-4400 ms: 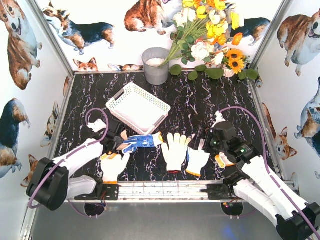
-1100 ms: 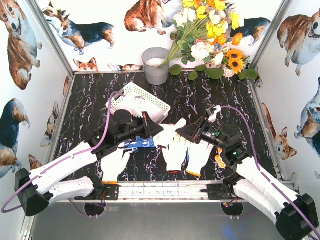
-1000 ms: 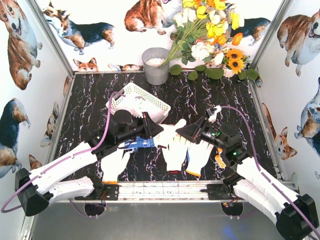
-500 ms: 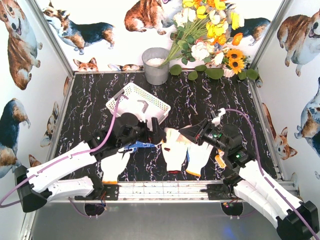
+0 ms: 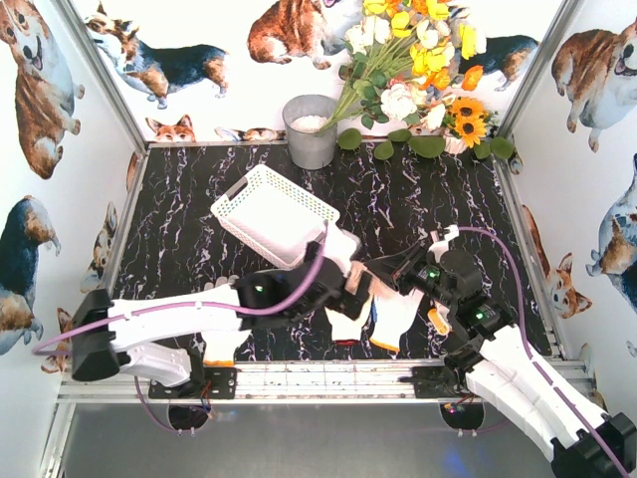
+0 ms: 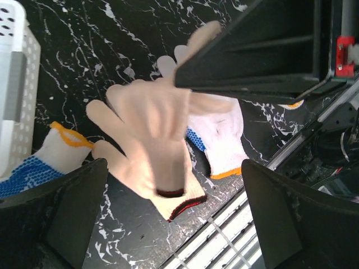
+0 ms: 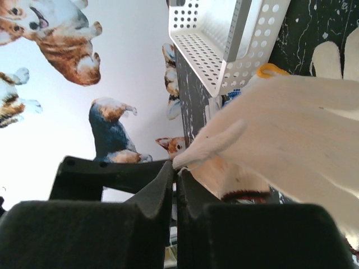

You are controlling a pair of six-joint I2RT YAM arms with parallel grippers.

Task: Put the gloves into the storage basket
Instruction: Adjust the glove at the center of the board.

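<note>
Left arm (image 5: 189, 314) stretches rightward, left tool (image 6: 176, 218) spread facing glove (image 6: 151, 140) right tool (image 7: 175, 168) pinches

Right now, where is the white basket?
In the top view, the white basket sits left of centre on the black table, a little nearer the arms than the grey bucket.

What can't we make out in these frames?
- Top view: the left arm hides the blue-dotted glove; the left wrist view shows only a corner, cut by its own finger.
- Left wrist view: the lifted glove is motion-blurred; its surface detail is unclear.
- Top view: orange item beside the right arm, mostly hidden, unidentifiable.
</note>
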